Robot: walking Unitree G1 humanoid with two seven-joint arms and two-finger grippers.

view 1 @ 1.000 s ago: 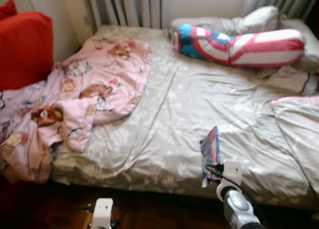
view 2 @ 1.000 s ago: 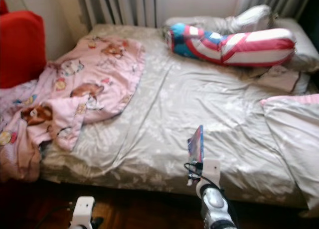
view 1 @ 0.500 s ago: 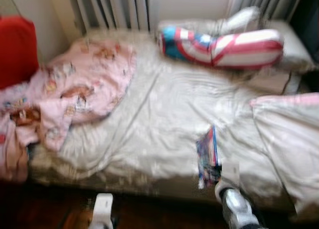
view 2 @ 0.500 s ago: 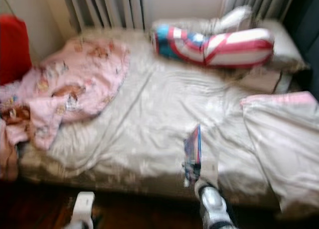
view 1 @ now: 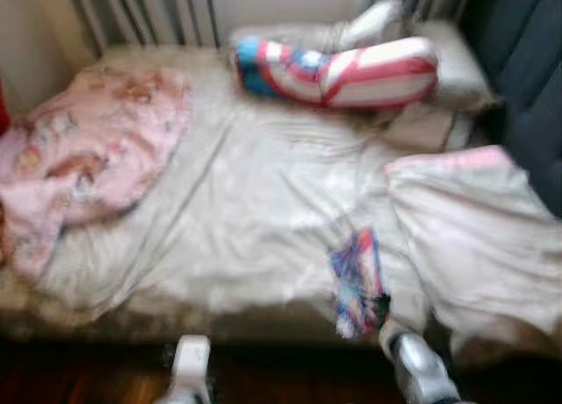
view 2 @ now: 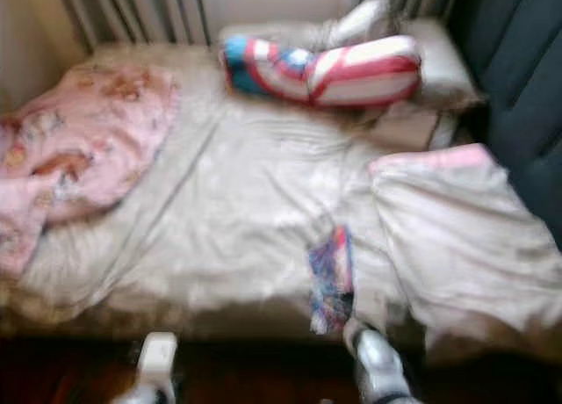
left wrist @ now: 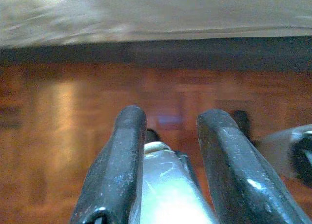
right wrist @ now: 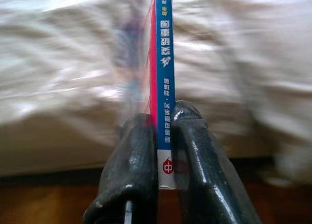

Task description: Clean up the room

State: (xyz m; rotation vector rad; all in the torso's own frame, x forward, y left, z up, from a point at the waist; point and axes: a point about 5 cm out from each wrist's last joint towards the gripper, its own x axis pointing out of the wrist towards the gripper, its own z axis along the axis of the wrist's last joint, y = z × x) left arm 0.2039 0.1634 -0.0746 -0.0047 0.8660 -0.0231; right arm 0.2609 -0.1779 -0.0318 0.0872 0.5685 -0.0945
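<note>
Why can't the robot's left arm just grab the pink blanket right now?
Probably it can't yet: the left gripper hangs over the floor, in front of the bed's edge, and the pink blanket lies off to the left on the bed.

Both eye views are motion-blurred across the whole frame; the sheet (view 1: 263, 202) folds and the pink blanket (view 1: 88, 149) print are smeared. Lighting is soft and even, brightest on the sheet centre, where detail is washed out. The floor (view 1: 88, 378) under the bed edge lies in deep shadow. In the left wrist view the 2 fingers (left wrist: 122, 165) are sharp, the floorboards behind soft, with pale glare patches. In the right wrist view the book (right wrist: 165, 87) spine is sharp, the bedding behind blurred.
</note>
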